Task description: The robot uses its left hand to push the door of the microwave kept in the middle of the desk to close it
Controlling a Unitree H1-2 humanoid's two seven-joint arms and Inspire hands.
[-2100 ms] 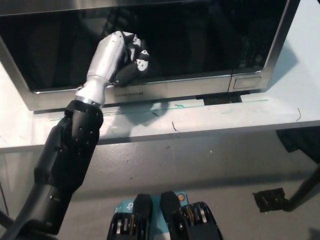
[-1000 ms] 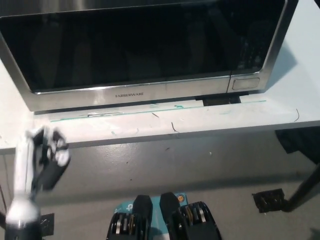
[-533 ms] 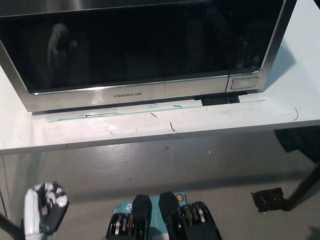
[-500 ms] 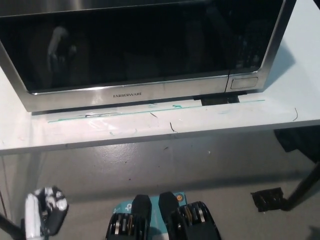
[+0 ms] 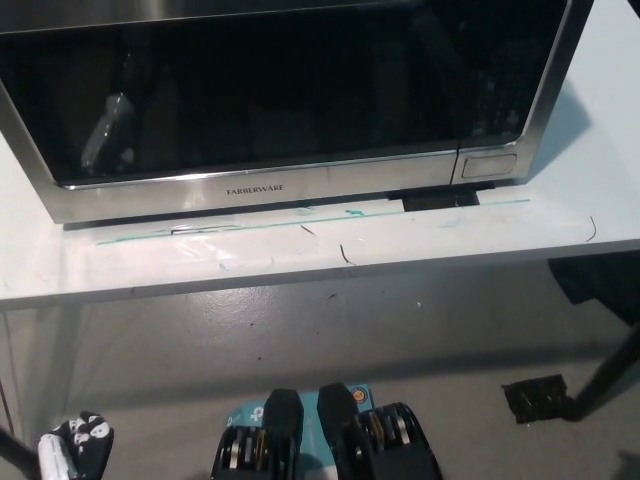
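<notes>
White desk bears the shut microwave; left hand has dropped lower.

Microwave stands on the white desk, door shut flush with the steel frame. Left hand sits low at the bottom-left corner (partly cropped), well apart from the microwave

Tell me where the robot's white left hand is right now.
In the head view, the white left hand sits at the bottom-left corner, low over the grey floor, below the white desk's front edge and clear of the steel microwave.
</notes>
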